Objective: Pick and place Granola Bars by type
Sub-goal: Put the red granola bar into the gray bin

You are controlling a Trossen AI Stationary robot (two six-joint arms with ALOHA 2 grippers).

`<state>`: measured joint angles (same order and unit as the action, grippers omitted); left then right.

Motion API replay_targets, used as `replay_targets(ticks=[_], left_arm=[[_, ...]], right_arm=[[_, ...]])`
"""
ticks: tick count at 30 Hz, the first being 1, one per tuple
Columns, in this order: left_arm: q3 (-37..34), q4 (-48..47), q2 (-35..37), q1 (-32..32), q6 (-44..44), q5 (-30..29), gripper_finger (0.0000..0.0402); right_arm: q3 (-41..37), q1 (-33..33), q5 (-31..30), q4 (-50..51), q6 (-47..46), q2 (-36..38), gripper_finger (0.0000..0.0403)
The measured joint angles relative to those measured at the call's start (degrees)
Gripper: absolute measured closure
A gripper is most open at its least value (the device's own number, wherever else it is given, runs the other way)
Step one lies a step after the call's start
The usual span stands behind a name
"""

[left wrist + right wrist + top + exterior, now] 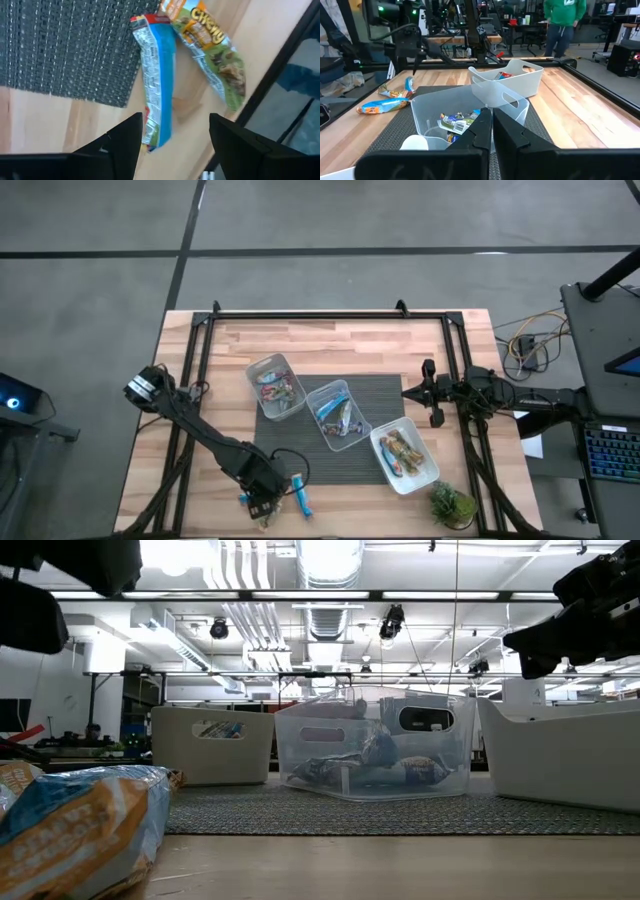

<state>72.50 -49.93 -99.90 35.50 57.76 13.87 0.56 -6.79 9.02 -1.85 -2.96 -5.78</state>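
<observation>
Three Granola Bars lie on the bare wood near the table's near edge, just off the dark mat's corner: two blue ones (157, 85) and a tan and green one (210, 55). My left gripper (172, 145) hangs open above them, pointing steeply down. One blue bar's nearer end lies below the gap, close to one finger (125, 145). From overhead, the left gripper (266, 502) is left of the other blue bar (300, 496). My right gripper (428, 392) waits shut and level at the table's right side, holding nothing.
Three tubs (275, 385) (337, 415) (403, 455) with sorted bars stand in a diagonal row on the dark mat (380, 395). A small green plant (452, 505) sits at the near right. A black frame rail (190, 380) runs along the table's left side.
</observation>
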Motion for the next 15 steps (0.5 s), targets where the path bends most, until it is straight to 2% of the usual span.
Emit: replay_targets(ticks=[8, 15], left_arm=[[-3.57, 3.43, 0.01, 0.87, -0.67, -4.33, 0.019], [-7.05, 9.09, 0.02, 1.3, 0.54, -5.18, 0.019]], right_arm=[[0.0, 0.0, 0.0, 0.0, 0.0, 0.0, 0.0394], [0.0, 0.0, -0.02, 0.0, 0.0, 0.01, 0.0394]])
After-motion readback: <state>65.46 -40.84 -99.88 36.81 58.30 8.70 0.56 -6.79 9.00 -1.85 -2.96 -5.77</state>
